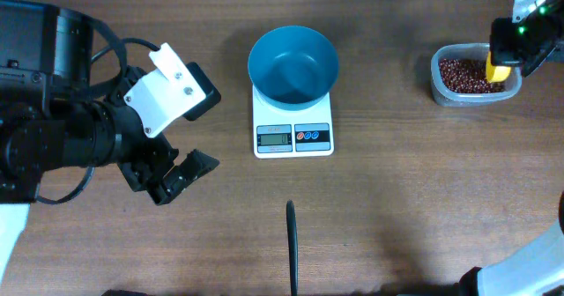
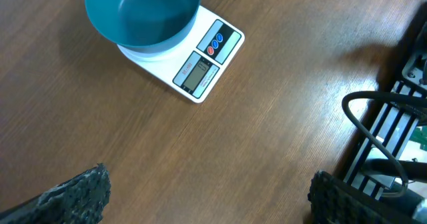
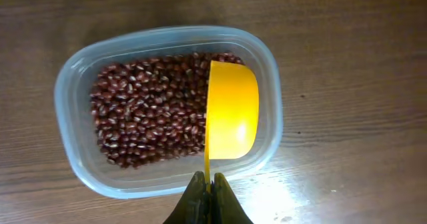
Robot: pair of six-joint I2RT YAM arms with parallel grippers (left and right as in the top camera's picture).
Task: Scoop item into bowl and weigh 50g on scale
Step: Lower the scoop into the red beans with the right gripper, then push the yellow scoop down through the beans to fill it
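Observation:
The teal-blue bowl [image 1: 293, 64] stands empty on the white scale [image 1: 293, 130], also seen in the left wrist view as the bowl [image 2: 143, 14] and the scale [image 2: 200, 63]. The red-brown beans [image 3: 150, 111] fill a clear plastic tub [image 3: 73, 151] at the far right [image 1: 473, 76]. My right gripper [image 3: 209, 187] is shut on the thin handle of a yellow scoop [image 3: 231, 111], held on edge over the tub's right side. My left gripper [image 2: 207, 197] is open and empty above bare table, left of the scale [image 1: 181, 174].
A black cable [image 1: 292, 243] lies on the table in front of the scale. Black arm hardware and cables [image 2: 393, 131] sit at the right edge of the left wrist view. The table is brown wood.

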